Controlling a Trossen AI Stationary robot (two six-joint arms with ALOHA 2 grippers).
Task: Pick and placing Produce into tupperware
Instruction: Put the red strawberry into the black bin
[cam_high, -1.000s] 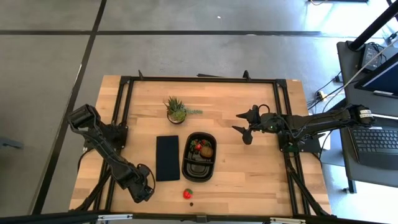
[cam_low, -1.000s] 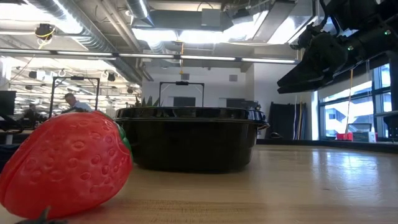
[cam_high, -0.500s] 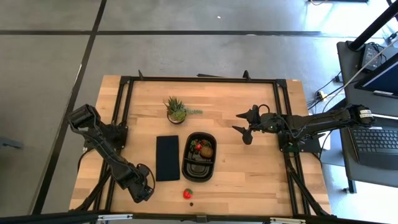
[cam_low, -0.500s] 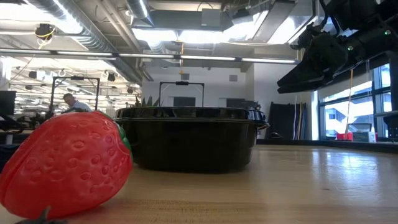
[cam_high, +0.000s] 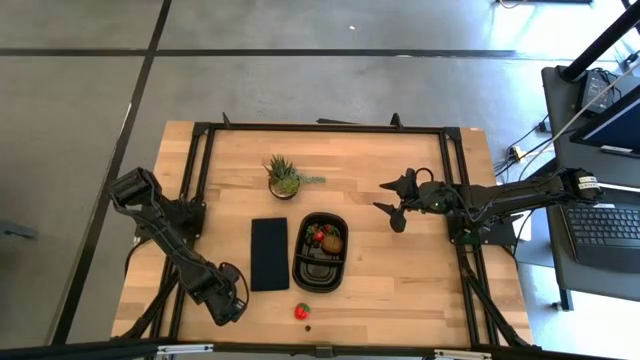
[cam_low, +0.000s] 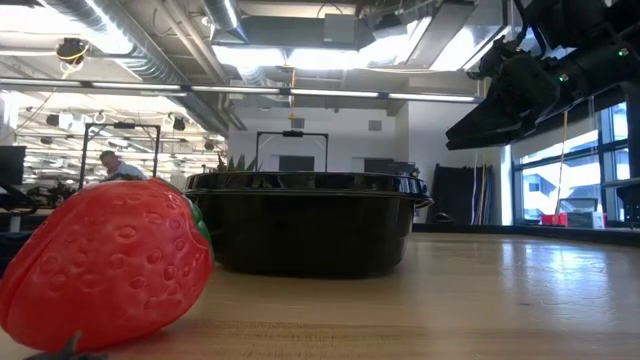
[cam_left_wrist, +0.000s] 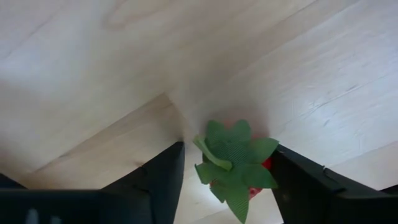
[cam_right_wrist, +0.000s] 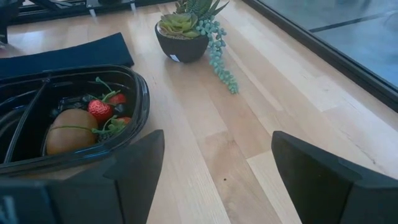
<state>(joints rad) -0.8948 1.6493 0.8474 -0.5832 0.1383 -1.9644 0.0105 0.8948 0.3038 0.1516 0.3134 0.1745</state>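
My left gripper (cam_high: 233, 308) points down at the table's near left part. In the left wrist view its fingers (cam_left_wrist: 166, 177) stand on either side of a red strawberry with a green leafy cap (cam_left_wrist: 233, 163). A second strawberry (cam_high: 301, 311) (cam_low: 105, 265) lies on the wood near the near edge. The black tupperware (cam_high: 315, 273) (cam_low: 310, 235) (cam_right_wrist: 140, 102) sits mid-table, holding strawberries (cam_right_wrist: 102, 109) and a brown kiwi (cam_right_wrist: 69, 138) (cam_high: 333, 242) at its far end. My right gripper (cam_high: 380, 197) (cam_right_wrist: 217, 137) hovers open, above the table to the right of the tupperware. My left gripper comes at the strawberry from above, one finger on each side of it. A strip of bare wood shows between one finger and the leaves. On the other side the red flesh (cam_left_wrist: 267, 163) meets the finger's edge; I cannot tell whether it touches.
A spiky green potted plant (cam_high: 285, 177) (cam_right_wrist: 186, 28) stands beyond the tupperware. A flat dark rectangular panel (cam_high: 269, 253) (cam_right_wrist: 68, 53) lies just left of it. Bare wood stretches right of the tupperware (cam_high: 410, 270). A black frame rims the table (cam_high: 320, 128).
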